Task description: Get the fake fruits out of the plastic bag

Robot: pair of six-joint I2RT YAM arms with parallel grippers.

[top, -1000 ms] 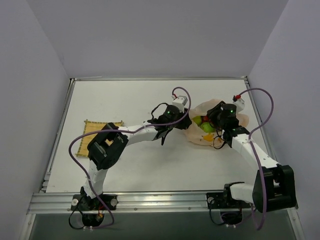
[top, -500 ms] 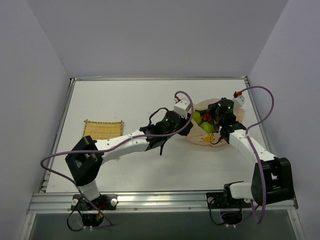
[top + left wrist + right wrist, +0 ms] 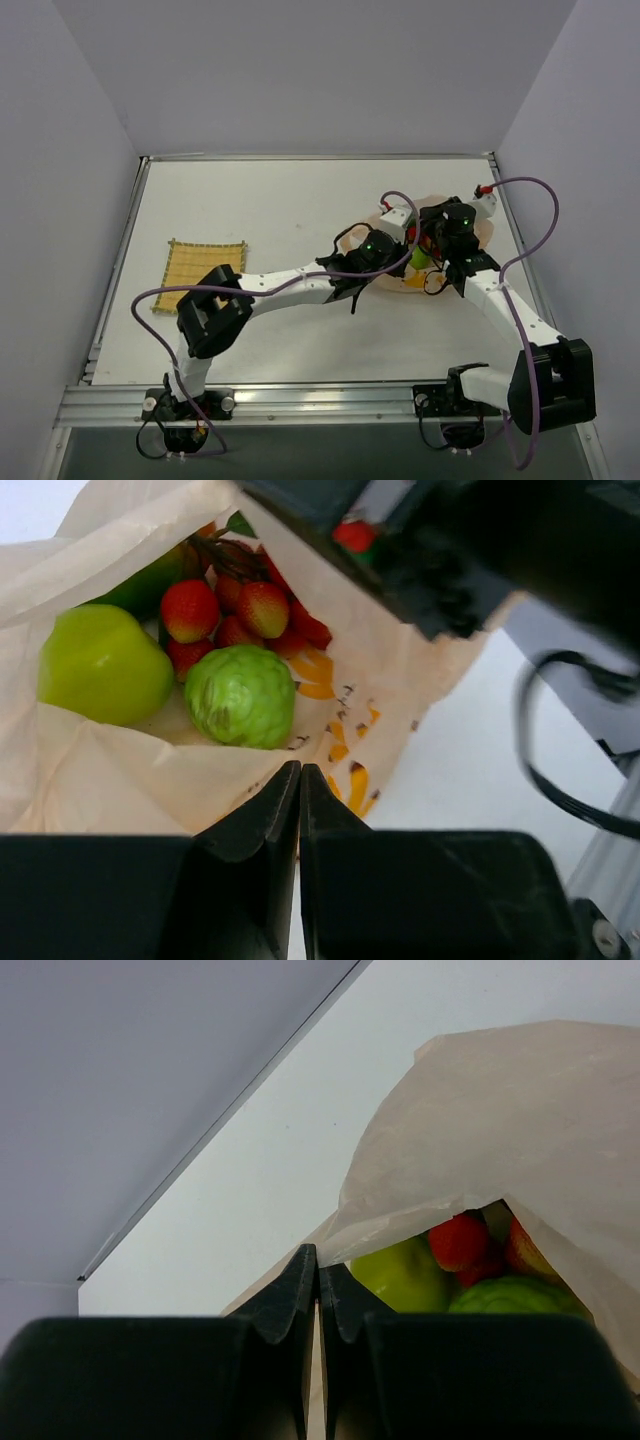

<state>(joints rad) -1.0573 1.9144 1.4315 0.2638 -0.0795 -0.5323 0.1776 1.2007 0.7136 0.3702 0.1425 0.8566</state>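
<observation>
Several fake fruits (image 3: 240,695) inside plastic bag (image 3: 100,780), mouth leftward.

no legible text, labels, or numbers

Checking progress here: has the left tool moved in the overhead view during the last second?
Yes. The left tool has shifted right, farther from the yellow woven mat and up to the plastic bag.

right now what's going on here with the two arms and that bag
Both arms are working at the plastic bag. The right gripper looks shut on the bag's upper layer, tenting the mouth open. The left gripper, its jaws closed, sits at the bag's lower lip. The fake fruits in view lie inside the bag; none is out yet.
</observation>
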